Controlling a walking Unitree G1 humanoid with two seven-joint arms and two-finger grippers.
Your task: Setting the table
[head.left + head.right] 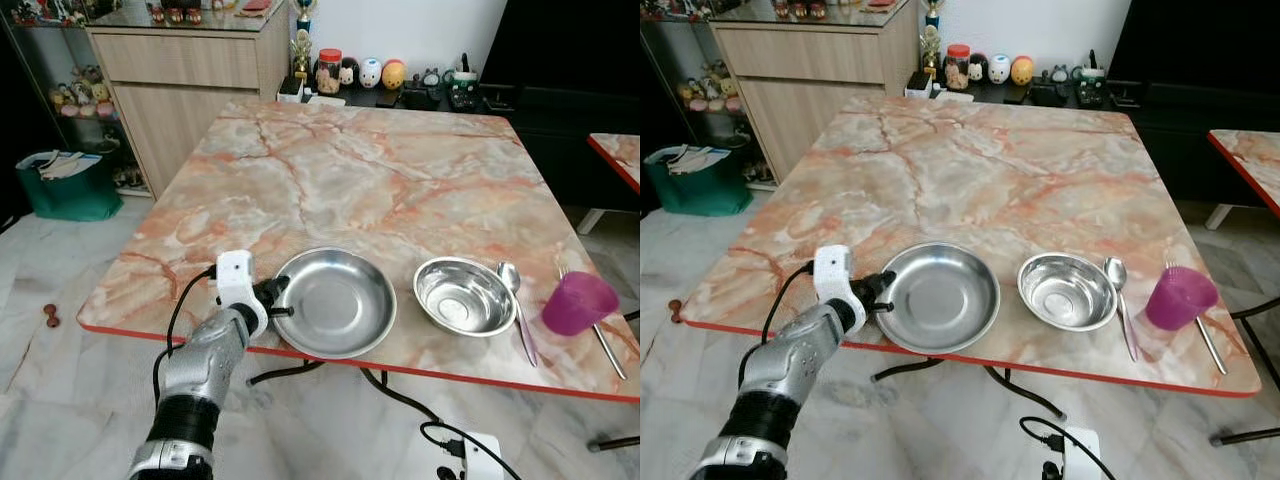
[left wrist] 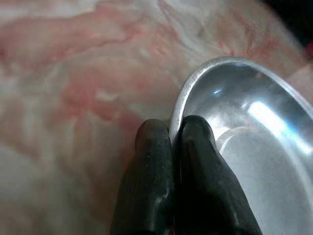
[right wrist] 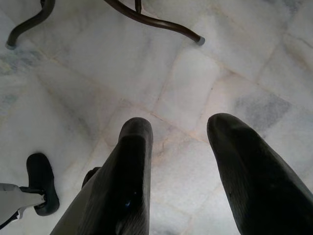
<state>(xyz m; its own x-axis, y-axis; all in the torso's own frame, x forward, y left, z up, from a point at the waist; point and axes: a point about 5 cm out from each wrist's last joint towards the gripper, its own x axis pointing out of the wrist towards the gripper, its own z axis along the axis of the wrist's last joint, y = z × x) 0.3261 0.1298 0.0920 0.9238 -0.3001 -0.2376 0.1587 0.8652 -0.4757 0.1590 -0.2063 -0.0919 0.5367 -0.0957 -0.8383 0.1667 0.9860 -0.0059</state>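
left gripper pinched on steel plate rim | steel bowl, spoon, purple cup beyond plate on marble table | right gripper spread wide above floor

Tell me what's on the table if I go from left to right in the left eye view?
Left gripper, pinching the plate's rim → plate → bowl → spoon → purple cup.
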